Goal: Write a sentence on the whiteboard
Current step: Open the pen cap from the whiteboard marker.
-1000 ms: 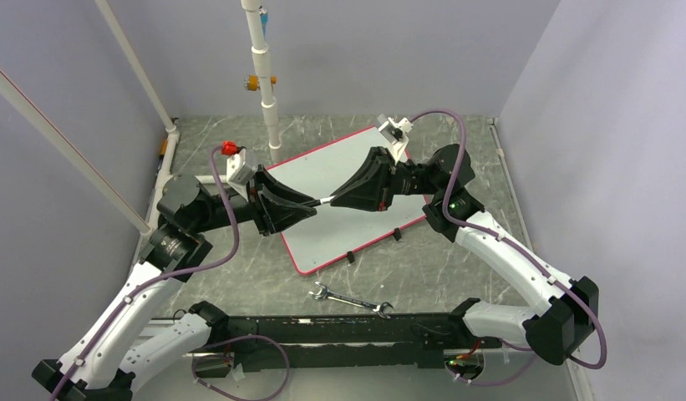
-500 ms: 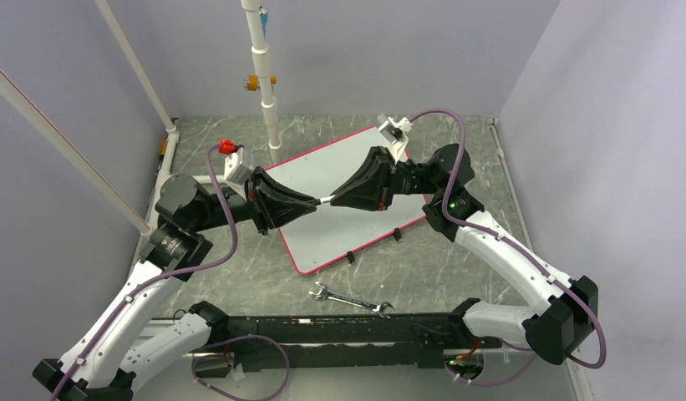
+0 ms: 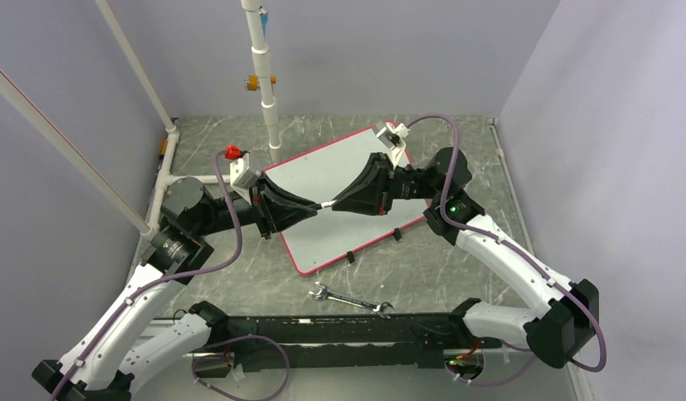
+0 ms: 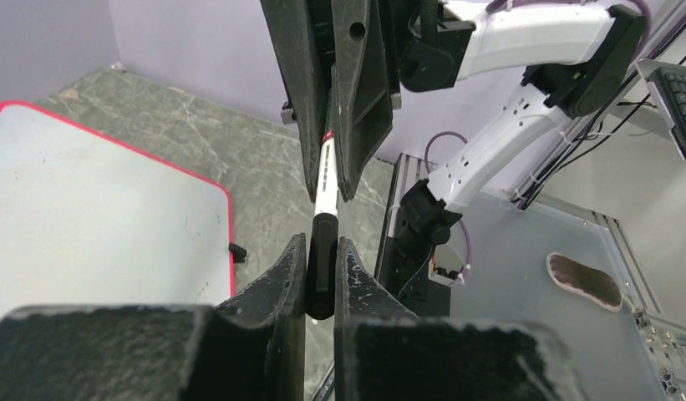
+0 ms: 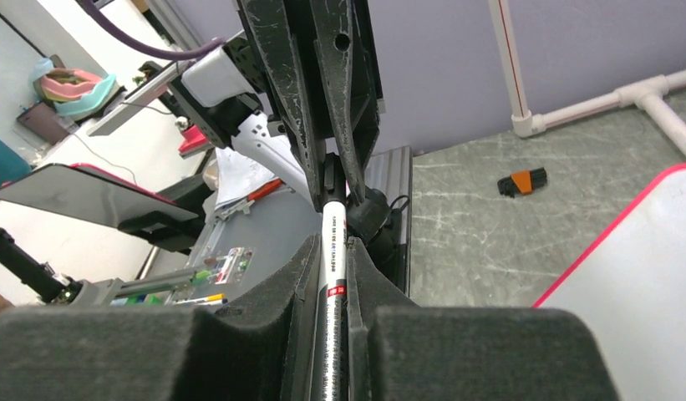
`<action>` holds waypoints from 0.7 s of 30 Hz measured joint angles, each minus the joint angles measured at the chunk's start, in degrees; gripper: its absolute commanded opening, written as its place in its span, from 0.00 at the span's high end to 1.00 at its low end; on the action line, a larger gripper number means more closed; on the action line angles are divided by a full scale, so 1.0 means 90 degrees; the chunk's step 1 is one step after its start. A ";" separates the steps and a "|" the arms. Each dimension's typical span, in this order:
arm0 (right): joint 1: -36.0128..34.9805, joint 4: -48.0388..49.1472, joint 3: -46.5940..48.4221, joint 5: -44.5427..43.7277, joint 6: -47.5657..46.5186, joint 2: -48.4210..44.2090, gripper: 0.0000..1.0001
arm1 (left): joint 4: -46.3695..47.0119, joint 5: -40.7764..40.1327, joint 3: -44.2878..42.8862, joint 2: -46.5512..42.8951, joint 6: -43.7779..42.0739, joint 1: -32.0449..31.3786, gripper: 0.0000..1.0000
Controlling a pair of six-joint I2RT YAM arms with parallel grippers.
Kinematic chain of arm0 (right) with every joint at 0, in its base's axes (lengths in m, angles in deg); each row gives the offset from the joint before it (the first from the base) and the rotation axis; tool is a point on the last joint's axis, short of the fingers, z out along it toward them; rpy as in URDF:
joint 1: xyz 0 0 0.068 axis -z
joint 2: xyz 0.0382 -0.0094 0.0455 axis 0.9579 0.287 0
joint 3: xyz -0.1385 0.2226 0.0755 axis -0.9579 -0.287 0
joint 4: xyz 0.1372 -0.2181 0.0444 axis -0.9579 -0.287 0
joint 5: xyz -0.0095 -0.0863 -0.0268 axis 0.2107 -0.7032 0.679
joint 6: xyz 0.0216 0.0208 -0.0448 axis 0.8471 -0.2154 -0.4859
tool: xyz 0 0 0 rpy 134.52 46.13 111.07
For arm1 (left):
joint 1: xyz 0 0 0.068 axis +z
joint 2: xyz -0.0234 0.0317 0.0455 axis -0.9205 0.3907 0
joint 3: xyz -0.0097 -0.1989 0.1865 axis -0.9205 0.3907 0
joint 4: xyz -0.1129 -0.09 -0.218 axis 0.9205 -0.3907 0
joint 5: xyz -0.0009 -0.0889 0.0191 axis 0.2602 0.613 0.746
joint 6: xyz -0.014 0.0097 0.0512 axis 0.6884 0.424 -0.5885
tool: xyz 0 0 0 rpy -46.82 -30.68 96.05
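The whiteboard (image 3: pixel 343 180), white with a red-pink rim, lies tilted on the grey table. No lettering shows on its visible surface. Both grippers meet nose to nose above its left half. My left gripper (image 3: pixel 312 208) is shut on the black cap (image 4: pixel 322 259) of a marker. My right gripper (image 3: pixel 336 202) is shut on the marker's white barrel (image 5: pixel 332 251). A short stretch of barrel (image 3: pixel 324 205) shows between them. The board's corner also shows in the left wrist view (image 4: pixel 97 217) and the right wrist view (image 5: pixel 640 259).
A steel wrench (image 3: pixel 350 299) lies in front of the board near the arm bases. A white upright pipe (image 3: pixel 268 92) stands behind the board. A white pipe rail (image 3: pixel 168 159) runs along the left. A small orange-black piece (image 5: pixel 523 180) lies on the table.
Both wrists have shifted slightly and drawn a little closer together. The marker stays gripped at both ends above the board.
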 measured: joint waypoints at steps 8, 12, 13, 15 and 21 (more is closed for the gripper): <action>0.0600 0.0000 -0.0345 0.0085 0.0112 -0.0284 1.00 | -0.0325 -0.0398 0.0228 -0.0420 -0.0083 0.0134 1.00; 0.0617 -0.0056 -0.0393 0.0075 0.0070 -0.0418 1.00 | -0.0452 -0.0610 0.0260 -0.0663 -0.0087 0.0141 1.00; 0.0617 -0.0117 -0.0398 0.0063 0.0032 -0.0449 1.00 | -0.0520 -0.0736 0.0287 -0.0729 -0.0090 0.0146 1.00; 0.0622 -0.0294 -0.0410 -0.0024 -0.0097 -0.0527 1.00 | -0.0673 -0.1090 0.0413 -0.0896 -0.0087 0.0151 1.00; 0.0629 -0.1027 -0.0498 -0.0457 -0.0631 -0.0726 1.00 | -0.1732 -0.2878 0.0981 -0.1430 0.0036 0.0153 1.00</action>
